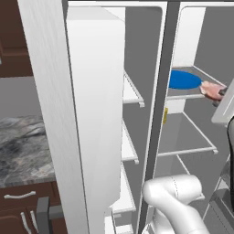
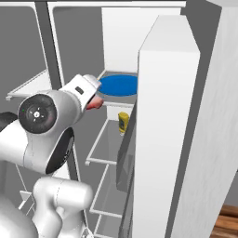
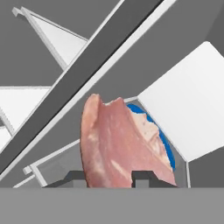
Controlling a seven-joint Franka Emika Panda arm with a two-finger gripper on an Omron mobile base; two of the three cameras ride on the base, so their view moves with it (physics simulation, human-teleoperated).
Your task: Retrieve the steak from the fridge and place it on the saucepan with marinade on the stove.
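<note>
Here the end effector (image 3: 108,178) is seen closed on the steak (image 3: 118,144), its two dark tips set narrowly on either side of the meat's near end; in the hand view the slab rises from between the tips toward 12 o'clock, so its long axis is taken to run straight out along the hand. In the left base view the steak (image 1: 211,89) is found at the front edge of the upper shelf (image 1: 185,95) inside the open fridge (image 1: 151,137), with the blue plate (image 1: 184,80) just beside it at 9 o'clock; whether the meat is clear of the shelf cannot be told. In the right base view the steak (image 2: 96,102) shows at the tip of the white hand, the blue plate (image 2: 118,85) lying at 2 o'clock from it, and a small yellow bottle (image 2: 122,122) stands on the shelf below. It is judged that the withdrawal must be made back along that long axis, out between the open fridge doors; the saucepan and stove lie elsewhere.
</note>
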